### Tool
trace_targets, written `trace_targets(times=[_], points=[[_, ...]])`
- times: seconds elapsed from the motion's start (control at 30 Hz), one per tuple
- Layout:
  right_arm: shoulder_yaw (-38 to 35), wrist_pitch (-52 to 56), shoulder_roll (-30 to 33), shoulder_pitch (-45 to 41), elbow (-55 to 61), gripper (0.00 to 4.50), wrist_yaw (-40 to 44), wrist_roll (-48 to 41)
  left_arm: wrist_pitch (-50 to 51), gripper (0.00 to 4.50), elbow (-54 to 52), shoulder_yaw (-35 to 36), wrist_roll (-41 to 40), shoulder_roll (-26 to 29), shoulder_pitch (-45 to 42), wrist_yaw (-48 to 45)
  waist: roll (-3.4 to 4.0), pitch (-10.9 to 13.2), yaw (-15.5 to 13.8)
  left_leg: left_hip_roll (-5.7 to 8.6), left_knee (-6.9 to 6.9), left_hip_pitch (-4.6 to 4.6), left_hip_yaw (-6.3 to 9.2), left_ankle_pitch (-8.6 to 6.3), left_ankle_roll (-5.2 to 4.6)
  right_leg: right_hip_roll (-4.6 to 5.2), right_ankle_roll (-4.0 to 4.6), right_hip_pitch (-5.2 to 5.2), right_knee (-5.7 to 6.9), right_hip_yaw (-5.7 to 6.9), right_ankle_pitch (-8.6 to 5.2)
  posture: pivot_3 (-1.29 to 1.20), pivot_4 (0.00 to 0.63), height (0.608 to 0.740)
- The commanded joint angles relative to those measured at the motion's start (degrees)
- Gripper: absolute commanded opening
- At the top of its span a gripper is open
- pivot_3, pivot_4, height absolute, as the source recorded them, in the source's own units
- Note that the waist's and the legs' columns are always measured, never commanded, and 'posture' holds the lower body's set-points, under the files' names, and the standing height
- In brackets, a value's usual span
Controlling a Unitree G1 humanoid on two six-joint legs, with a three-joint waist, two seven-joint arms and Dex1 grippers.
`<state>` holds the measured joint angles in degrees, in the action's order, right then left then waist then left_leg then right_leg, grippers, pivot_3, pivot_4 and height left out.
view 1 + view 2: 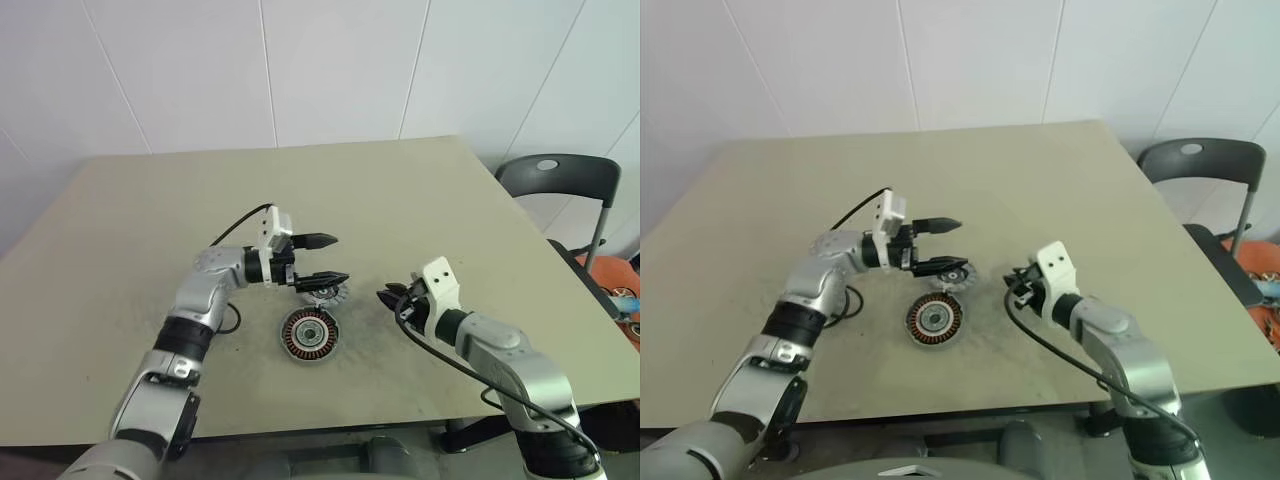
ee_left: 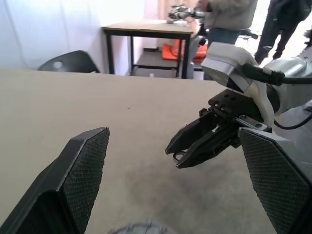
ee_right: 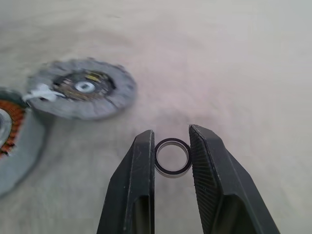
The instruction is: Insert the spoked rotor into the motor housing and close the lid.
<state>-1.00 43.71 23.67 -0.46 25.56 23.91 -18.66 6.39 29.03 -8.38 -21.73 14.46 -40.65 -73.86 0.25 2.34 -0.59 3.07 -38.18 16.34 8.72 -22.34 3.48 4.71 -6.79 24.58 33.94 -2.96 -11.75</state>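
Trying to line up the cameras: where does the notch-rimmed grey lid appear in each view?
Left eye view: lid on the table, just under the open left gripper, behind the rotor.
Right eye view: same spot.
Left wrist view: probably the blurred grey sliver; not certain.
Right wrist view: lying flat beyond the right gripper, beside the rotor.
Shared landmark: the right gripper, pinching a small ring.

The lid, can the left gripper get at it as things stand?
Probably yes. The left gripper hangs wide open right over the lid, with nothing between them. The rotor lies right up against it, nearer the robot, and the right gripper, shut on a small ring, is off to the side.
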Motion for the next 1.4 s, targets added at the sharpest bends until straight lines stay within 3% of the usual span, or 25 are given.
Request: trace_targets(times=[0.03, 0.27, 0.53, 1.4], points=[[-3.48, 0.9, -1.33, 3.39, 7.3, 0.68, -3.49, -0.88, -4.42, 4.5, 6.92, -0.38, 1.52, -1.86, -4.4, -4.21, 0.0, 0.0, -0.02, 0.0, 0.0, 0.02, 0.0, 0.0, 0.0, 0.0, 0.0, -0.02, 0.0, 0.0, 0.0, 0.0, 0.0, 0.74], [-6.44, 0.6, -3.52, 9.72, 11.43, 0.68, -6.95, -1.07, -10.1, 4.5, 17.47, 0.64, 3.74, -4.81, -9.32, -8.41, -0.01, 0.0, 0.0, 0.0, -0.04, -0.07, -0.04, -0.09, -0.18, -0.01, 0.0, -0.14, 0.04, -0.04, 0.0, 0.0, 0.0, 0.74], [-6.2, 0.34, -3.42, 9.63, 11.44, 0.68, -7.38, -1.34, -11.78, 4.5, 19.83, 1.89, 4.71, -4.57, -10.17, -9.47, -0.01, 0.0, -0.08, 0.0, -0.05, -0.17, -0.02, -0.09, -0.19, -0.01, 0.0, -0.16, 0.07, -0.03, 0.0, 0.0, 0.0, 0.74], [7.93, 1.52, 1.06, -11.72, -3.64, 0.68, 3.35, 0.32, -7.8, 4.5, 11.39, 5.63, 5.02, 4.73, -4.13, -5.48, -0.04, -0.04, -0.06, 0.0, -0.07, -0.15, 0.02, 0.01, 0.0, 0.0, 0.0, -0.13, 0.08, -0.02, 0.01, 0.0, 0.0, 0.74]])
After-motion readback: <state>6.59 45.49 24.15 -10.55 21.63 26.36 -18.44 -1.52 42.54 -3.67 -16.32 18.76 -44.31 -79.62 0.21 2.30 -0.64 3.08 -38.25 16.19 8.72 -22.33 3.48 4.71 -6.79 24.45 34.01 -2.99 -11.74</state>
